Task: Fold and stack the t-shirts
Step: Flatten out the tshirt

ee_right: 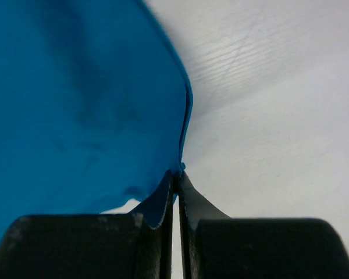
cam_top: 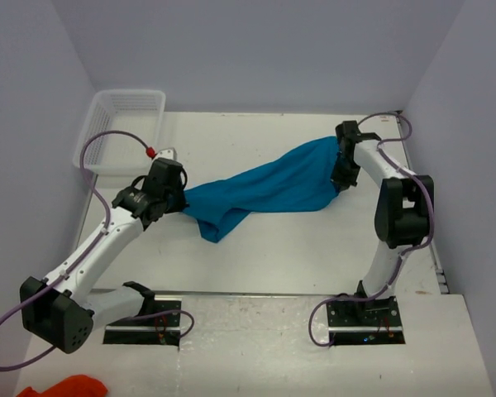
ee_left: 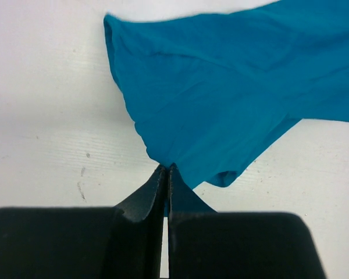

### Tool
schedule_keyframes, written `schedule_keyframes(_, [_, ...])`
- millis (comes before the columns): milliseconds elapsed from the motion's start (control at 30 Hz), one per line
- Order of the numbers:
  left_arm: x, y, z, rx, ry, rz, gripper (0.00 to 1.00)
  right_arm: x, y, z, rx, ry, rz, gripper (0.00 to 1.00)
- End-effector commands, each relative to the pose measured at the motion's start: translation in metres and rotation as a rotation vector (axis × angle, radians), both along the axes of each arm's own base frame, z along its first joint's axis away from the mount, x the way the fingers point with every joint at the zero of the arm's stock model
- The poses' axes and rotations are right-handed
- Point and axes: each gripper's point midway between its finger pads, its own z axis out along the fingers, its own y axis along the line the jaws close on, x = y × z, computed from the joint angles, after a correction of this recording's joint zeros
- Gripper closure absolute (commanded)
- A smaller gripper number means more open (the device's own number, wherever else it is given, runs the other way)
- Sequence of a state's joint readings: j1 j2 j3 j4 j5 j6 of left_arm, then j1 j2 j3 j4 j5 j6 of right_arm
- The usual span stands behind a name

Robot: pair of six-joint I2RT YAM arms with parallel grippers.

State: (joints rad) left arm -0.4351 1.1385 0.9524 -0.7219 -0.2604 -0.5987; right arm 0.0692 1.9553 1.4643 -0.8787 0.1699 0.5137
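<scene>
A teal-blue t-shirt (cam_top: 269, 188) hangs stretched between my two grippers across the middle of the white table (cam_top: 256, 256), sagging at its lower left. My left gripper (cam_top: 175, 201) is shut on the shirt's left end; in the left wrist view the fabric (ee_left: 232, 99) runs from the closed fingertips (ee_left: 166, 170) up and right. My right gripper (cam_top: 342, 171) is shut on the shirt's right edge; in the right wrist view the cloth (ee_right: 81, 104) fills the left side above the closed gripper (ee_right: 178, 173). No neck label shows.
A white mesh basket (cam_top: 120, 124) stands at the table's back left corner. An orange-red cloth (cam_top: 66, 386) lies at the bottom left, off the table's front edge. Both arm bases sit at the near edge. White walls close in the back and sides.
</scene>
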Motion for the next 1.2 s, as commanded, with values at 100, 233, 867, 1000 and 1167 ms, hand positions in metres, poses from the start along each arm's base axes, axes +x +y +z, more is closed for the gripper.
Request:
schedule_keyframes(100, [0.023, -0.001, 0.114, -0.034, -0.322, -0.058, 1.0, 0.017, 0.023, 0.138, -0.028, -0.371, 0.092, 1.0])
schedule_keyframes(233, [0.018, 0.002, 0.188, -0.063, -0.497, -0.086, 1.0, 0.004, 0.015, 0.212, -0.058, -0.549, 0.11, 1.0])
schedule_keyframes(867, [-0.064, 0.016, 0.424, -0.137, -1.043, -0.291, 1.0, -0.147, 0.01, 0.448, 0.003, -1.096, 0.234, 1.0])
schedule_keyframes(1000, [-0.093, 0.017, 0.464, -0.174, -1.174, -0.347, 1.0, -0.18, 0.011, 0.477, 0.052, -1.217, 0.25, 1.0])
schedule_keyframes(1167, [-0.095, 0.011, 0.487, -0.193, -1.253, -0.378, 1.0, -0.194, 0.01, 0.498, 0.06, -1.305, 0.266, 1.0])
